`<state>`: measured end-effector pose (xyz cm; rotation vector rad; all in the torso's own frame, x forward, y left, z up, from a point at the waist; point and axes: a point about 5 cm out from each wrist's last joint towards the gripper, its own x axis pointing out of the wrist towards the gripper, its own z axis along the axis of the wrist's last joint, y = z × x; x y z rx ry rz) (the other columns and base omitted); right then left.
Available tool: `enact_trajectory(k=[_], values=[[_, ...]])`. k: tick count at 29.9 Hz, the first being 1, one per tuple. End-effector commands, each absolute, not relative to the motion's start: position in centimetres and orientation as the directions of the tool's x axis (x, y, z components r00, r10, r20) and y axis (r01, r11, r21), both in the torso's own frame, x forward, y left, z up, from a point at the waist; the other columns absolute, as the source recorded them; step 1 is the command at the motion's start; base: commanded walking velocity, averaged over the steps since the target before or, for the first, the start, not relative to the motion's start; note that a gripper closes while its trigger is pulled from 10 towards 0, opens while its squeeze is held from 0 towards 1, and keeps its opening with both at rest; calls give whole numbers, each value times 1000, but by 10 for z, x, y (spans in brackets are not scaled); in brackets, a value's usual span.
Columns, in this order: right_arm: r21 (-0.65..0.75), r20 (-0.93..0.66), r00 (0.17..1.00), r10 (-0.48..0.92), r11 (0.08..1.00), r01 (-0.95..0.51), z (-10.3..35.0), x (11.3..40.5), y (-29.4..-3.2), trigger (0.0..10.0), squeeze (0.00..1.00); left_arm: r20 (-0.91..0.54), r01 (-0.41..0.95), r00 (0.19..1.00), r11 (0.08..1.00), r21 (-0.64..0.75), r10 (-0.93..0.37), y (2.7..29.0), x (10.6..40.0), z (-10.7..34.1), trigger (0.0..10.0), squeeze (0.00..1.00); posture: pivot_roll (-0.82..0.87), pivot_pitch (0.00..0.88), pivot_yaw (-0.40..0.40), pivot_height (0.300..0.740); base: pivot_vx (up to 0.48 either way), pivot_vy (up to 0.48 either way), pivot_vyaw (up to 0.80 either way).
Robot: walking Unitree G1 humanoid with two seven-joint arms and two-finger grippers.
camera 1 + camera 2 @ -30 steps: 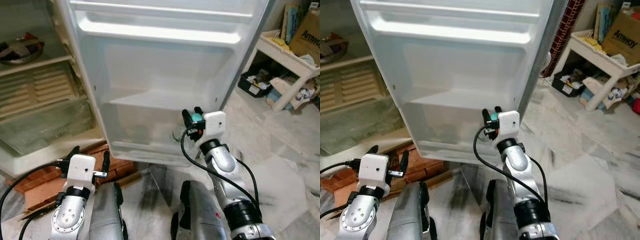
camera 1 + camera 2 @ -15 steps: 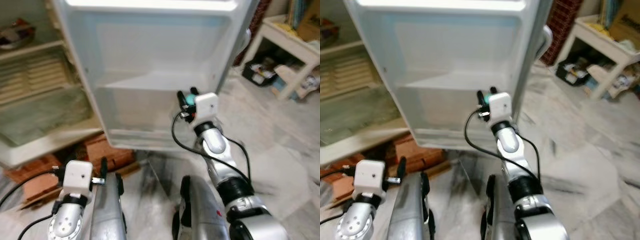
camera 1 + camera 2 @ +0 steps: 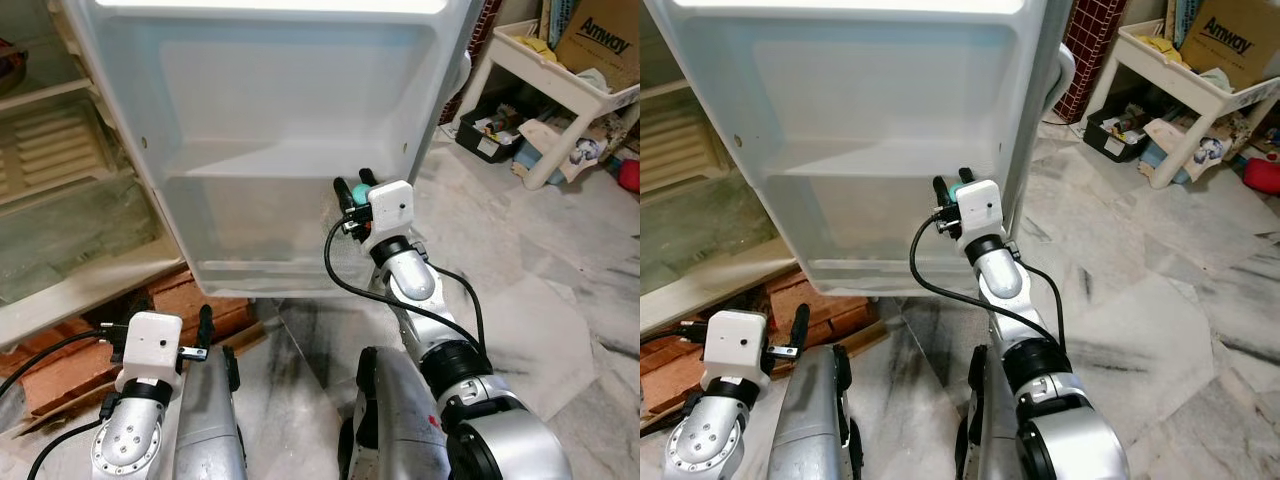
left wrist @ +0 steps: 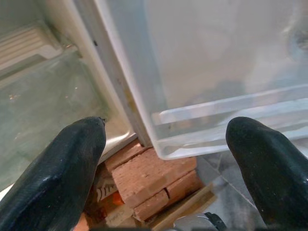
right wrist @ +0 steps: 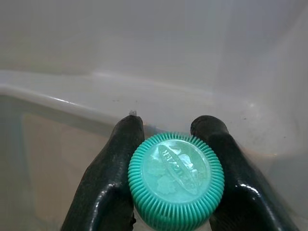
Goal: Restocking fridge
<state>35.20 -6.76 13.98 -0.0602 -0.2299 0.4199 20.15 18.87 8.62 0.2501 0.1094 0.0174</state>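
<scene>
Jaws of the right gripper [image 5: 175, 144] clasped a green-capped bottle [image 5: 176, 180] at the fridge door's shelf [image 3: 260, 270], while the left gripper [image 4: 168, 159] hung spread apart near the bricks [image 4: 151, 180].

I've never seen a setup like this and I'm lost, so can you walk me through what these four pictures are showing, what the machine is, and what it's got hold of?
This is a humanoid robot restocking a fridge. The two wide pictures come from a stereo camera on its head, looking down past its silver arms at the open fridge door and the marble floor. The two close-ups come from cameras on its wrists, looking along each hand's two black fingers.

The right hand is raised at the clear door shelf, its fingers closed on a bottle with a ribbed green cap. The left hand hangs low and open, holding nothing, facing the door's bottom edge and some bricks under the fridge. A white table with clutter stands at the right.
</scene>
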Motion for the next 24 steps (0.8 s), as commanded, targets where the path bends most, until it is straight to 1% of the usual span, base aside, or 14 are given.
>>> enact_trajectory(k=[1,4,8,11,14,17,18,19,20,21,22,23,24], values=[[-2,-108,889,446,894,-448,78,336,-68,10000,0,-115,10,993,969,248,20,189,201,87,10000,0,164,221,-43,537,0,0,0],[52,-88,876,473,881,-470,84,338,-62,10000,0,-115,9,993,968,249,20,190,202,87,10000,0,162,221,-41,537,0,0,0],[47,-85,842,533,846,-531,88,336,-56,10000,0,-115,9,993,968,250,21,190,202,87,10000,0,157,217,-41,537,0,0,0],[86,-75,828,555,831,-549,90,333,-55,10000,0,-118,13,993,968,251,18,189,203,86,10000,0,154,212,-40,537,0,0,0],[57,-90,797,598,802,-595,89,328,-56,10000,0,-119,14,993,968,252,17,189,204,86,10000,0,152,204,-40,537,0,0,0],[9,-41,812,582,813,-582,95,327,-66,10000,0,-117,9,993,966,258,22,190,207,85,10000,0,144,178,-43,537,0,0,0],[-10,19,836,549,836,-549,103,327,-75,10000,0,-113,-1,993,965,262,32,192,209,85,10000,0,139,163,-44,537,0,0,0],[-10,19,836,549,836,-549,103,327,-75,10000,0,-113,-1,993,965,262,32,192,209,85,10000,0,139,163,-44,537,0,0,0],[-24,85,855,512,859,-512,113,327,-84,10000,0,-110,-10,993,965,264,40,193,209,84,10000,0,137,155,-44,537,0,0,0],[-24,85,855,512,859,-512,113,327,-84,10000,0,-110,-10,993,965,264,40,193,209,84,10000,0,137,155,-44,537,0,0,0],[-32,165,872,461,886,-463,127,326,-96,10000,0,-109,-16,993,965,262,46,194,210,84,10000,0,134,142,-45,537,0,0,0],[-27,208,877,434,899,-438,136,324,-104,10000,0,-110,-17,993,965,261,48,194,210,83,10000,0,130,130,-44,537,0,0,0],[-27,208,877,434,899,-438,136,324,-104,10000,0,-110,-17,993,965,261,48,194,210,83,10000,0,130,130,-44,537,0,0,0]])
